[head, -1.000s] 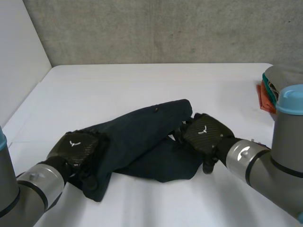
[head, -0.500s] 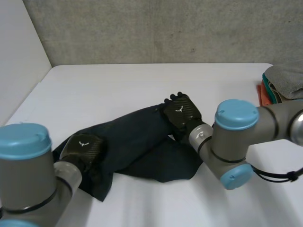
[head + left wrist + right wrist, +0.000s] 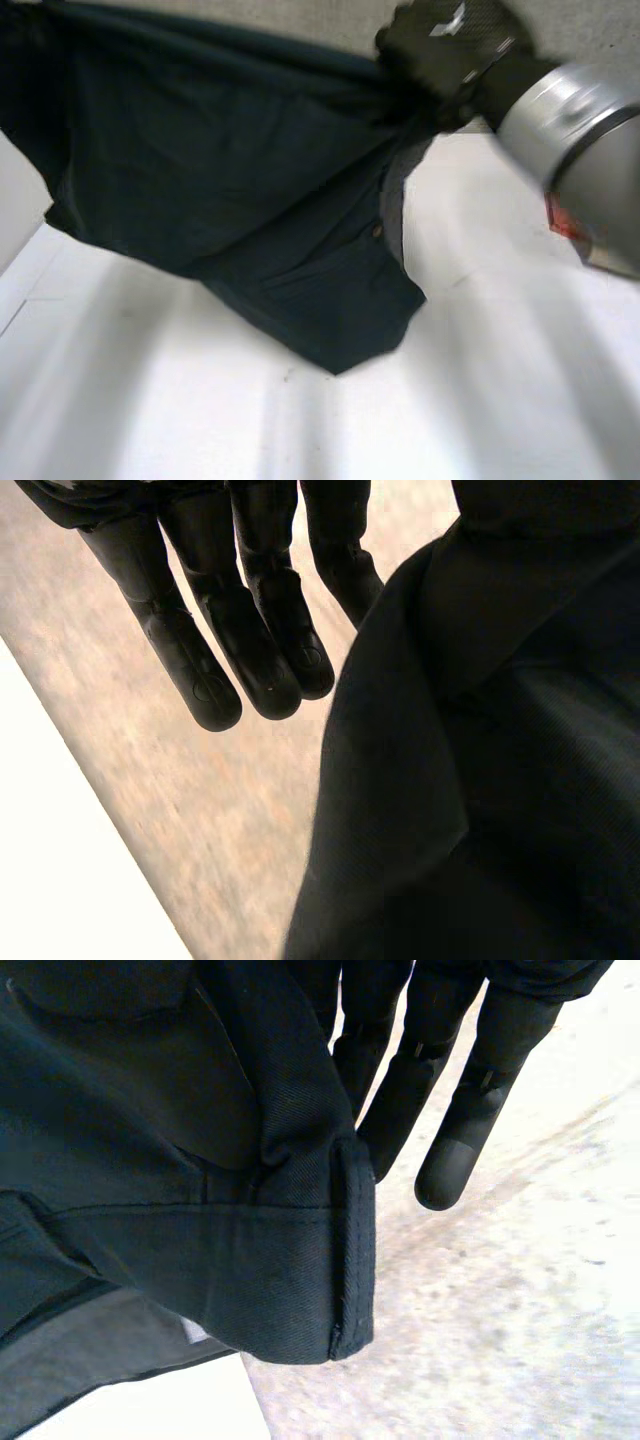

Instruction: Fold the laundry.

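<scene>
Navy woven cloth, matte and fine-ribbed up close: the shirt (image 3: 230,150) is in the air above the table (image 3: 150,400), spread like a sheet. Its long axis runs crosswise, with the top edge stretched from the left side over to the right hand (image 3: 450,35). The body drapes down from that edge in broad, soft folds and narrows to a blunt corner that points down at the table. Whether that corner touches the surface I cannot tell. A small button (image 3: 378,230) sits on a lighter strip running down the cloth below the right hand.

In the right wrist view the shirt (image 3: 200,1240) shows a thick, turned-over hem with two rows of stitching, ending in a squared corner just beside the right hand (image 3: 470,1110). The cloth gathers into a ridge that runs up along the inner side of its fingers (image 3: 400,1110). They are nearly straight and close together, pinching the shirt at its upper edge.

In the left wrist view the shirt (image 3: 480,760) hangs in a smooth, curved sheet just beside the left hand (image 3: 265,650). Whether that hand grips the cloth I cannot tell.

The right arm (image 3: 580,120), grey and rounded, reaches in from the right. Below it, at the table's right edge, lies a blurred red thing (image 3: 560,218). The table is white and smooth.
</scene>
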You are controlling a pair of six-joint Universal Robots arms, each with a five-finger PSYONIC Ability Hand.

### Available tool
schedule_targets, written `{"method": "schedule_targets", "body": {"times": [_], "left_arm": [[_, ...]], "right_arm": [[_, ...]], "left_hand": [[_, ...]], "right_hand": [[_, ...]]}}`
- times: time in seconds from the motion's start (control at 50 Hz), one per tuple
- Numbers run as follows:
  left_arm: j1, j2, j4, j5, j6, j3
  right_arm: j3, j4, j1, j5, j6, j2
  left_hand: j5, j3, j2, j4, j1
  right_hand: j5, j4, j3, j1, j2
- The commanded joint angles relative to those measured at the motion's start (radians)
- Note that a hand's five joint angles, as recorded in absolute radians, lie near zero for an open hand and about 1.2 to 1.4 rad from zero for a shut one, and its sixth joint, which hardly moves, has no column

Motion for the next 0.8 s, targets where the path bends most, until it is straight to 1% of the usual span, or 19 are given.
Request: {"method": "schedule_targets", "body": {"times": [0.02, 0.08, 0.14, 0.16, 0.22, 0.28, 0.3, 0.36, 0.38, 0.44, 0.46, 0.48, 0.5, 0.52, 0.54, 0.58, 0.64, 0.74, 0.8], "left_arm": [[0.019, 0.053, -0.16, 0.044, -0.094, 0.159], [0.034, 0.04, -0.157, 0.05, -0.105, 0.187], [0.06, -0.022, -0.143, 0.061, -0.111, 0.222], [0.065, -0.054, -0.137, 0.064, -0.111, 0.232], [0.06, -0.235, -0.103, 0.067, -0.108, 0.287], [0.053, -0.346, -0.071, 0.069, -0.114, 0.325], [0.045, -0.424, -0.033, 0.073, -0.109, 0.357], [0.034, -0.547, 0.051, 0.085, -0.103, 0.414], [0.03, -0.631, 0.123, 0.088, -0.103, 0.458], [0.033, -0.743, 0.237, 0.099, -0.106, 0.521], [0.036, -0.812, 0.313, 0.107, -0.108, 0.567], [0.037, -0.843, 0.347, 0.107, -0.111, 0.589], [0.042, -0.869, 0.384, 0.113, -0.117, 0.607], [0.044, -0.891, 0.407, 0.115, -0.123, 0.626], [0.044, -0.924, 0.447, 0.118, -0.138, 0.656], [0.042, -0.941, 0.457, 0.119, -0.158, 0.678], [0.03, -0.948, 0.417, 0.112, -0.188, 0.687], [0.021, -0.903, 0.339, 0.102, -0.189, 0.626], [0.022, -0.846, 0.29, 0.082, -0.18, 0.533]], "right_arm": [[-0.143, 0.268, -0.089, -0.032, 0.016, -0.104], [-0.16, 0.296, -0.106, -0.048, 0.032, -0.099], [-0.174, 0.295, -0.121, -0.059, 0.068, -0.056], [-0.18, 0.29, -0.12, -0.059, 0.079, -0.041], [-0.21, 0.25, -0.1, -0.039, 0.124, 0.052], [-0.246, 0.195, -0.074, 0.013, 0.145, 0.163], [-0.267, 0.152, -0.065, 0.052, 0.15, 0.227], [-0.299, 0.059, -0.048, 0.128, 0.151, 0.322], [-0.319, -0.031, -0.034, 0.183, 0.156, 0.379], [-0.325, -0.22, -0.02, 0.275, 0.156, 0.457], [-0.316, -0.371, -0.009, 0.339, 0.15, 0.506], [-0.31, -0.443, -0.005, 0.364, 0.145, 0.526], [-0.303, -0.519, 0.001, 0.39, 0.135, 0.548], [-0.298, -0.572, 0.005, 0.404, 0.121, 0.565], [-0.289, -0.654, 0.008, 0.416, 0.075, 0.598], [-0.286, -0.672, 0.018, 0.416, 0.018, 0.623], [-0.261, -0.632, 0.028, 0.398, -0.019, 0.625], [-0.211, -0.491, 0.02, 0.361, 0.078, 0.551], [-0.168, -0.384, 0.008, 0.298, 0.118, 0.498]], "left_hand": [[0.233, 0.207, 0.201, 0.197, 0.248], [0.233, 0.207, 0.201, 0.197, 0.248], [0.233, 0.207, 0.201, 0.197, 0.248], [0.233, 0.207, 0.201, 0.197, 0.248], [0.233, 0.207, 0.201, 0.197, 0.248], [0.233, 0.207, 0.201, 0.197, 0.248], [0.233, 0.207, 0.201, 0.197, 0.248], [0.233, 0.207, 0.201, 0.197, 0.248], [0.233, 0.207, 0.201, 0.197, 0.248], [0.233, 0.207, 0.201, 0.197, 0.248], [0.233, 0.207, 0.201, 0.197, 0.248], [0.233, 0.207, 0.201, 0.197, 0.248], [0.233, 0.207, 0.201, 0.197, 0.248], [0.105, 0.08, 0.073, 0.07, 0.121], [-0.402, -0.427, -0.434, -0.437, -0.386], [-0.956, -0.982, -0.988, -0.992, -0.941], [-0.989, -1.015, -1.021, -1.025, -0.974], [-0.989, -1.015, -1.021, -1.025, -0.974], [-0.989, -1.015, -1.021, -1.025, -0.974]], "right_hand": [[0.214, 0.2, 0.213, 0.301, 0.221], [0.214, 0.2, 0.213, 0.301, 0.221], [0.214, 0.2, 0.213, 0.301, 0.221], [0.214, 0.2, 0.213, 0.301, 0.221], [0.214, 0.2, 0.213, 0.301, 0.221], [0.214, 0.2, 0.213, 0.301, 0.221], [0.214, 0.2, 0.213, 0.301, 0.221], [0.214, 0.2, 0.213, 0.301, 0.221], [0.214, 0.2, 0.213, 0.301, 0.221], [0.214, 0.2, 0.213, 0.301, 0.221], [0.214, 0.2, 0.213, 0.301, 0.221], [0.103, 0.089, 0.102, 0.191, 0.11], [-0.249, -0.264, -0.251, -0.162, -0.243], [-0.579, -0.593, -0.58, -0.491, -0.572], [-1.008, -1.022, -1.009, -0.92, -1.001], [-1.008, -1.022, -1.009, -0.92, -1.001], [-1.008, -1.022, -1.009, -0.92, -1.001], [-1.008, -1.022, -1.009, -0.92, -1.001], [-1.008, -1.022, -1.009, -0.92, -1.001]]}}
